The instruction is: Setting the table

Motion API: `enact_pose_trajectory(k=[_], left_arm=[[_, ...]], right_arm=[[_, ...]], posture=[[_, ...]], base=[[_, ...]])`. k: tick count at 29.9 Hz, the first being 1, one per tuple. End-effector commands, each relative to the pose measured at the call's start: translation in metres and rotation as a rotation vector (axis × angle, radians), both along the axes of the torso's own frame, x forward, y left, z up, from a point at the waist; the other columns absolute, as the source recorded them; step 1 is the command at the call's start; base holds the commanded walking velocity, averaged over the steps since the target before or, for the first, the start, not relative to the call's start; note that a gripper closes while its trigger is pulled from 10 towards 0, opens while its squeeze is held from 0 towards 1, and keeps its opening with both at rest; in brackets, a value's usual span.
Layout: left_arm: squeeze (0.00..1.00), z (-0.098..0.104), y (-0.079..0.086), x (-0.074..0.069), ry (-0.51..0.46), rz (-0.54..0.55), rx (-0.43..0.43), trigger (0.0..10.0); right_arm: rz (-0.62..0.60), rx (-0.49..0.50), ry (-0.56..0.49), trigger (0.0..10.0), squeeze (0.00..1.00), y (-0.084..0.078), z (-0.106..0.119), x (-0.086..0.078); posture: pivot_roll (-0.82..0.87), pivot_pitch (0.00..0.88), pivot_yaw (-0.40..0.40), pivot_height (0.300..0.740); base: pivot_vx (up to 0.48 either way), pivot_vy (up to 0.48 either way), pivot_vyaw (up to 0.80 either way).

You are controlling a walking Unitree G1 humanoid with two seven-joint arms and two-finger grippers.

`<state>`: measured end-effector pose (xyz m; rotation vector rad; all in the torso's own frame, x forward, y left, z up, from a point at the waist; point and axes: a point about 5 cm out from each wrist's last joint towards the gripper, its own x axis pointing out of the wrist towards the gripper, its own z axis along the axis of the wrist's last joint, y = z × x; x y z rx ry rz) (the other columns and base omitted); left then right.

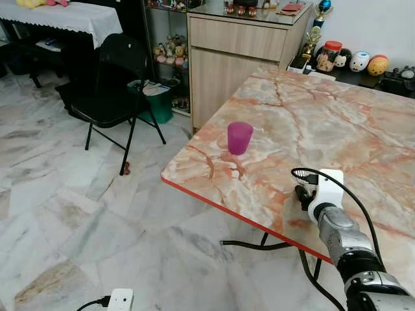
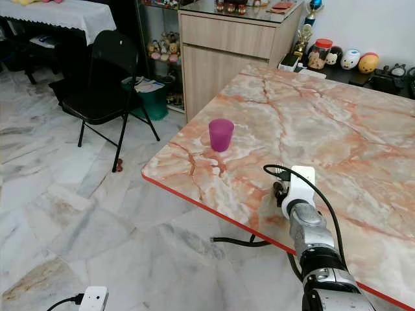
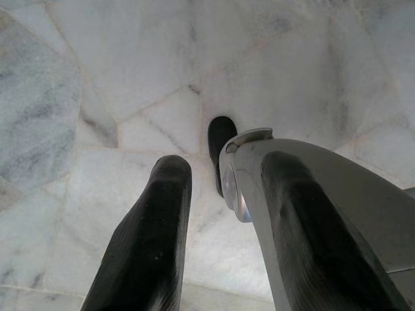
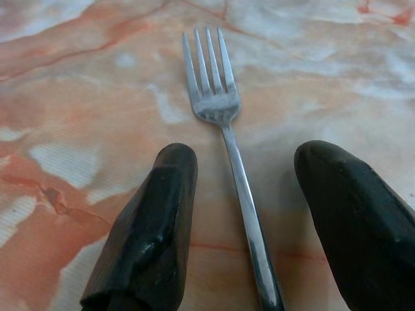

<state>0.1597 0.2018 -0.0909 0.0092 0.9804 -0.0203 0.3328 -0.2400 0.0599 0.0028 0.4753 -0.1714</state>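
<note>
Left eye view: a marble-patterned table (image 1: 337,123) with a red edge stands on a pale marble floor (image 1: 58,214); a black folding chair (image 1: 113,91) and a wooden cabinet (image 1: 243,55) stand beyond it; the right gripper (image 1: 303,194) is over the table near its front edge, and a purple cup (image 1: 239,137), contents not visible, stands upright ahead of the gripper and to its left, well apart

Left wrist view: the left gripper (image 3: 224,214) hangs over the floor with its fingers spread, holding nothing

Right wrist view: the right gripper's two fingers (image 4: 155,227) are parted and empty; a metal fork (image 4: 227,155) lies flat on the table between them, tines pointing away from the gripper; whether either finger touches the handle cannot be told
</note>
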Motion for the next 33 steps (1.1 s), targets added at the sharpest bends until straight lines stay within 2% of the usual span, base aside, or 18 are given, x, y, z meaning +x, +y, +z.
enact_pose_trajectory(k=[1,2,3,4,5,6,23,33], left_arm=[[0.00,0.000,0.003,-0.002,0.009,0.004,0.007,10.0],[0.00,0.000,0.003,-0.002,0.009,0.004,0.007,10.0],[0.00,0.000,0.003,-0.002,0.010,0.004,0.007,10.0],[0.00,0.000,0.003,-0.002,0.010,0.004,0.006,10.0],[0.00,0.000,0.003,-0.002,0.010,0.005,0.005,10.0],[0.00,-0.001,0.003,-0.002,0.012,0.004,0.003,10.0],[0.00,0.000,0.004,-0.002,0.010,0.004,0.002,10.0],[0.00,0.000,0.003,-0.002,0.011,0.003,0.000,10.0]], right_arm=[[-0.020,0.004,0.017,9.0,0.00,-0.004,-0.001,-0.001],[-0.022,0.005,0.022,9.0,0.00,-0.005,-0.002,-0.002],[-0.024,0.003,0.029,8.4,0.00,-0.006,-0.003,-0.002],[-0.025,0.003,0.034,3.0,0.00,-0.006,-0.004,-0.003],[-0.025,0.002,0.037,3.0,0.00,-0.006,-0.005,-0.004],[-0.021,0.000,0.043,0.0,0.00,-0.006,-0.007,-0.005],[0.026,0.015,0.027,0.0,0.00,0.005,-0.009,-0.004],[0.048,0.031,-0.020,0.0,0.00,0.010,-0.005,-0.002]], posture=[[0.03,0.000,-0.009,0.736],[0.03,0.000,-0.009,0.736],[0.03,0.000,-0.009,0.736],[0.03,0.000,-0.009,0.736],[0.03,0.000,-0.009,0.736],[0.03,0.000,-0.008,0.736],[0.03,0.000,-0.008,0.736],[0.03,0.000,-0.011,0.736]], base=[[0.000,0.000,0.00],[0.000,0.000,0.00],[0.000,0.000,0.00],[0.000,0.000,0.00],[0.000,0.000,0.00],[0.000,0.000,0.00],[0.000,0.000,0.00],[0.000,0.000,0.00]])
